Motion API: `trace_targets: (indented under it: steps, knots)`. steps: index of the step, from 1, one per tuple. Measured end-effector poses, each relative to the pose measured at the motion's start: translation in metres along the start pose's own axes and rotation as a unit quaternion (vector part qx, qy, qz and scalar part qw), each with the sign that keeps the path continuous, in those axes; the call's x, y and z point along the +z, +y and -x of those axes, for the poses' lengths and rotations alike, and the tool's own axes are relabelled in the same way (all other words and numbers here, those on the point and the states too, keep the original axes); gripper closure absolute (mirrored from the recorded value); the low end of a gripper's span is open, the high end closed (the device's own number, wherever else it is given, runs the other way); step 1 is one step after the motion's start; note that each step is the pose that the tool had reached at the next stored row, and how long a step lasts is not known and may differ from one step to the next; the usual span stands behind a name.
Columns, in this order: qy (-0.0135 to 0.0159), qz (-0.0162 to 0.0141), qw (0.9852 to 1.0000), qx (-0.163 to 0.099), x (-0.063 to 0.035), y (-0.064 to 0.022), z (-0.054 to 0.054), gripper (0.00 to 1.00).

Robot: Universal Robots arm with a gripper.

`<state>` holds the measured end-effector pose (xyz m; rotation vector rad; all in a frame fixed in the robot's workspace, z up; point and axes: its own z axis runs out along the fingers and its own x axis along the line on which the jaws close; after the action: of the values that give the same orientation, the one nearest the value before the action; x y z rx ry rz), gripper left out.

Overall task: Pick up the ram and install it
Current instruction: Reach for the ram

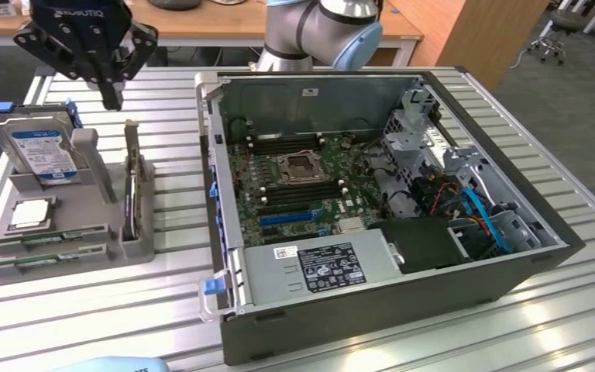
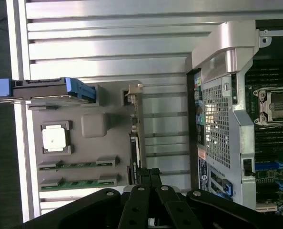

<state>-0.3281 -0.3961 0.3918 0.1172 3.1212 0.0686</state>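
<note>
Item under inspection: the ram (image 1: 132, 182) (image 2: 136, 138) stands on its long edge in a slot of the grey holder (image 1: 106, 232) (image 2: 98, 126). It is below the jaws and apart from them. The jaws are pressed together and carry nothing. In the wrist view their tips are by the near end of the upright expansion card.

Beside the ram, on the side of the jaws towards the exterior view's left, the holder carries:
- One more green stick, on edge in its own slot (whether it matches the first one cannot be told).
- One square silver chip (image 1: 31, 213) (image 2: 54, 138), just beyond the green sticks.
- One blue-labelled hard drive (image 1: 44, 151) (image 2: 51, 90), upright in its own bay and farthest from the jaws of these three.

On the jaws' other side, towards the exterior view's right, one open computer case (image 1: 380, 310) (image 2: 217, 47) lies on the slatted metal surface (image 1: 173, 318) (image 2: 108, 47). Its raised side wall (image 1: 214, 155) stands between the holder and the motherboard (image 1: 276, 194). Inside the case are:
- One bare processor socket (image 1: 300, 167) (image 2: 277, 105), with dark memory slots on both sides of it.
- One grey power supply (image 1: 324, 267) with a label.
- Blue cables (image 1: 483, 217) at the far end from the jaws.

The arm (image 1: 318, 23) rises behind the case.
</note>
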Motion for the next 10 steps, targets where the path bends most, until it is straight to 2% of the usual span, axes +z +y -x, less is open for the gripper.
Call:
trace_targets:
  steps: [10]
  knots:
    - [0.0014, -0.0001, 1.0000, 0.000, -0.0002, -0.0020, -0.031, 0.90]
